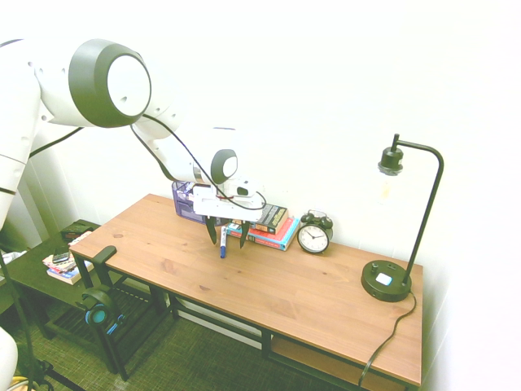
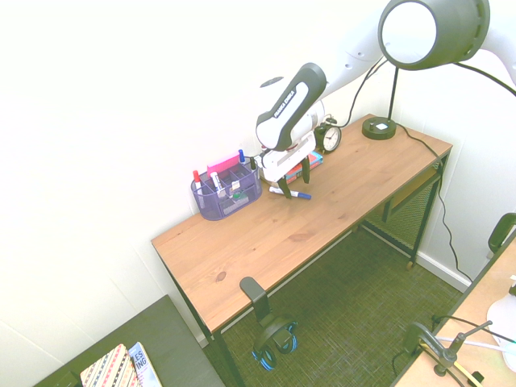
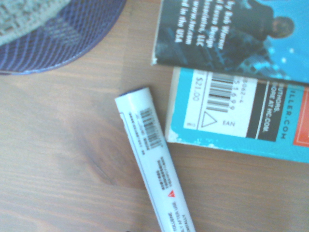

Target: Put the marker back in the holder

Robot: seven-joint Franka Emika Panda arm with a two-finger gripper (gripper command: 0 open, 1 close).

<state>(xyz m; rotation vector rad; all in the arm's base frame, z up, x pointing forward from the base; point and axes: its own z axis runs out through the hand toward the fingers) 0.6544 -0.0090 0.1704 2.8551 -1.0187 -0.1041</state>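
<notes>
The marker [image 1: 222, 242] lies flat on the wooden desk [image 1: 269, 285] just in front of the book stack; it has a white barrel and a blue cap toward the desk's front. It also appears as the marker [image 2: 292, 193] and, close up, the marker [image 3: 154, 164]. My gripper [image 1: 227, 235] hangs open right over it, one finger on each side of the barrel and nothing held; from the other side, the gripper [image 2: 294, 179] is low over the desk. The purple mesh holder [image 2: 226, 197] stands against the wall with several pens in it. From the first exterior view, the holder [image 1: 184, 204] is partly hidden behind the arm.
A stack of books [image 1: 270, 226] lies right behind the marker. A round black alarm clock [image 1: 313, 235] stands beside them, and a black desk lamp [image 1: 387, 279] is at the far end. Headphones [image 2: 270, 332] hang at the desk's front.
</notes>
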